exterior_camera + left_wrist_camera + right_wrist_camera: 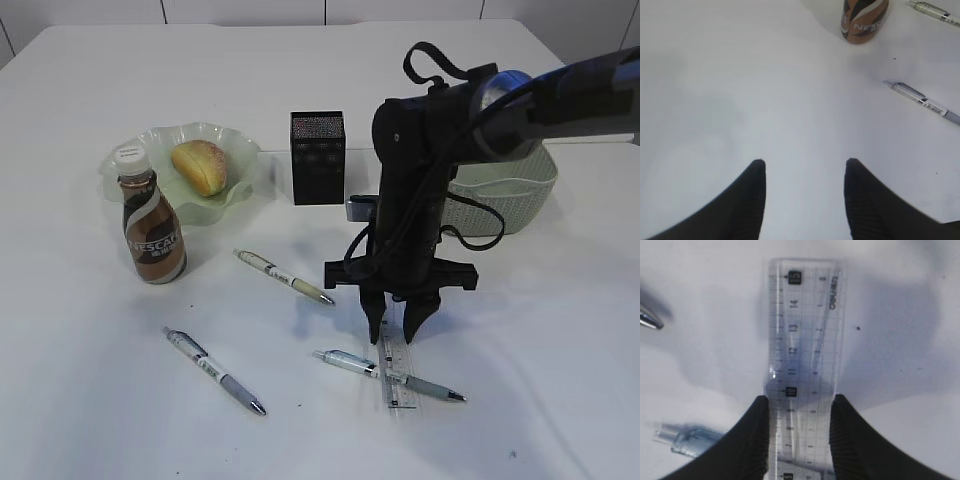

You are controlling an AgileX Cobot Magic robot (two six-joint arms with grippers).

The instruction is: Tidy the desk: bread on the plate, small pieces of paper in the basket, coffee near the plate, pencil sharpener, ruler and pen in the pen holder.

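A: Nearest the camera is the ruler [802, 370], just above the white tabletop [90, 380], with the right fingers [757, 435] standing one on each long edge.

B: Are they holding it?

A: They've closed in across its width and seem to touch both edges, so I'd call it a grip, and the ruler is just off the surface. The left fingers [757, 190] are parted over bare tabletop with nothing between them.

B: How would you do the lift well?

A: Squeeze squarely on the edges and rise straight up. It is thin, clear, smooth plastic, so it will likely slip or twist if pinched off-centre. One pen [388, 374] lies under it in the outside view, so a slow lift should leave the pen in place, not flick it away.

B: And then?

A: To the pen holder [318, 157], a black mesh box at about eleven o'clock from the fingers. Tip the ruler upright before lowering it through the square mouth.

B: The rest?

A: The crusty roll [200, 166] sits in the wavy glassy green plate [235, 190] at ten o'clock, a coffee bottle [150, 230] just beside it. The woven-pattern basket [515, 195] is at two o'clock, partly behind the arm. Two more pens [283, 275] [213, 370] lie loose.
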